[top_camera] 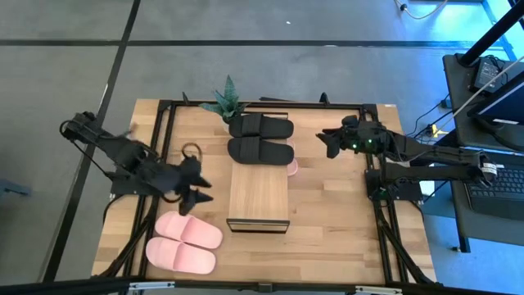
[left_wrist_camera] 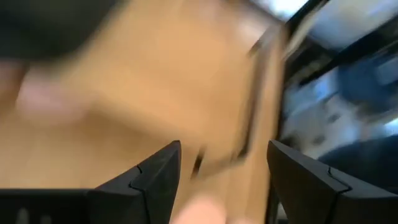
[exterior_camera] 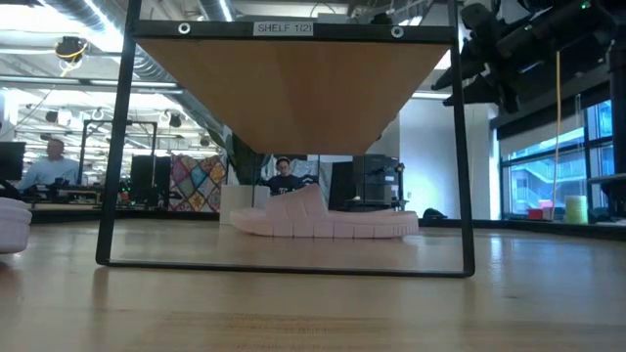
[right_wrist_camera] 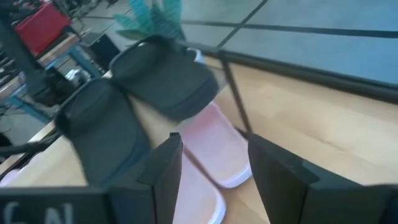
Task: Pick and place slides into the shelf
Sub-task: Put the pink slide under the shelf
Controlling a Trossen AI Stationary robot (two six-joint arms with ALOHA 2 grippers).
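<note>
Pink slides (top_camera: pixel 187 243) on the tabletop (top_camera: pixel 327 221) sit just below left gripper (top_camera: pixel 195 185), fingers (left_wrist_camera: pixel 158 177) released and empty: drop over one strap, then shelf (top_camera: pixel 259 194); right gripper (top_camera: pixel 329 141), also released, waits near black slides (top_camera: pixel 260 139).

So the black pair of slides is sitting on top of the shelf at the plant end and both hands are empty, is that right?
Yes. The black slides lie on top of the shelf, at the plant end, as the high view shows. The left hand and right hand are empty.

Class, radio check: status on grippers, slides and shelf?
Left gripper open, empty, above pink pair. Right gripper open beside black pair. Two pink slides under shelf.
</note>
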